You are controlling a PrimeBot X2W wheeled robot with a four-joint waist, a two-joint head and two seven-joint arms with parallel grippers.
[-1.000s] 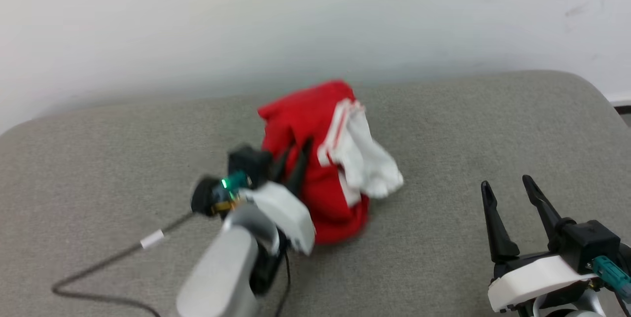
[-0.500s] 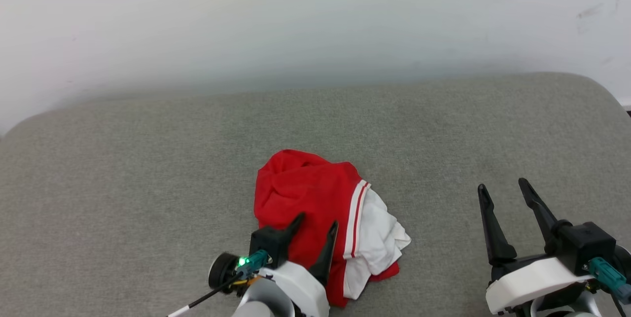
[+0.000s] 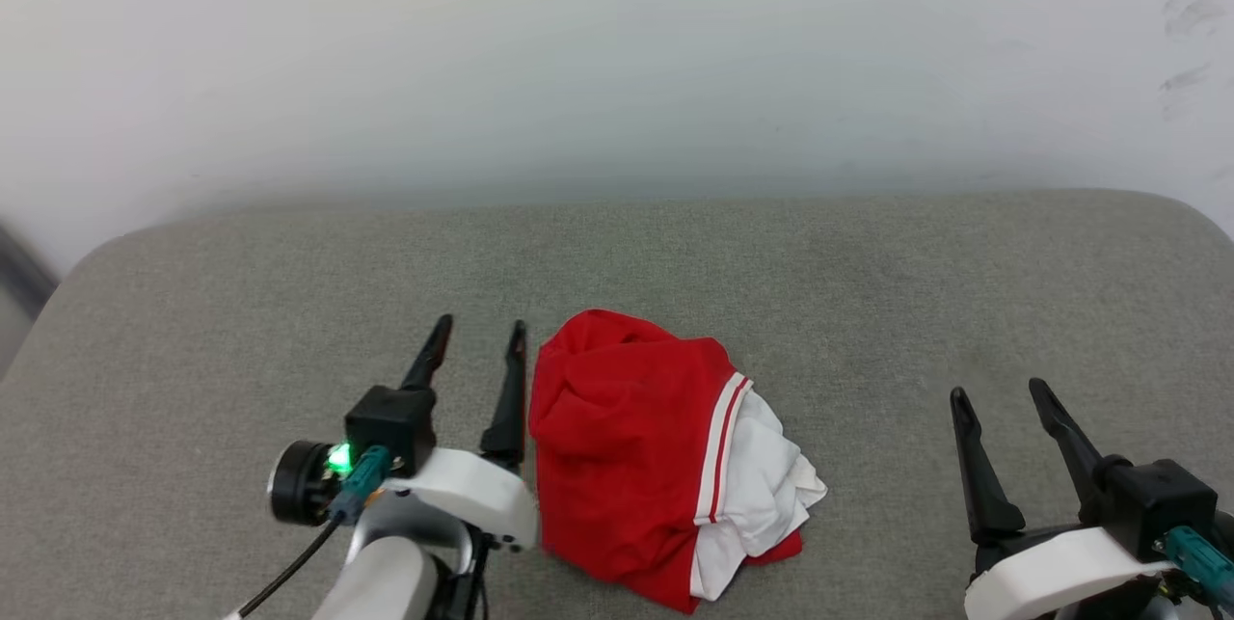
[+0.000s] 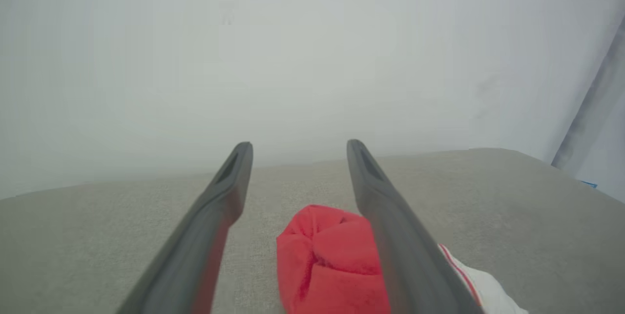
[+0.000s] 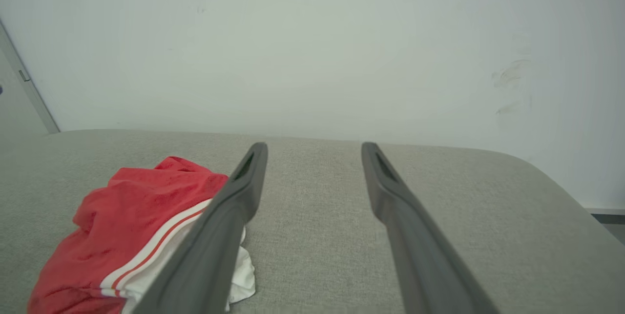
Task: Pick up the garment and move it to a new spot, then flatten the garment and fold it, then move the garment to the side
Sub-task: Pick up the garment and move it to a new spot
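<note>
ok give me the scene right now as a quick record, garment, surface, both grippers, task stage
garment: red T-shirt with white sleeve, crumpled in a heap, held by nothing
surface: grey padded fabric top, pale wall behind
left gripper: open, empty, close beside the garment's left edge
right gripper: open, empty, well apart on the garment's right
stage: not yet flattened or folded

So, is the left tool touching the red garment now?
Cannot tell. In the head view the open left tool is right beside the garment, with no clear gap between them; in the left wrist view one finger overlaps the red cloth.
</note>
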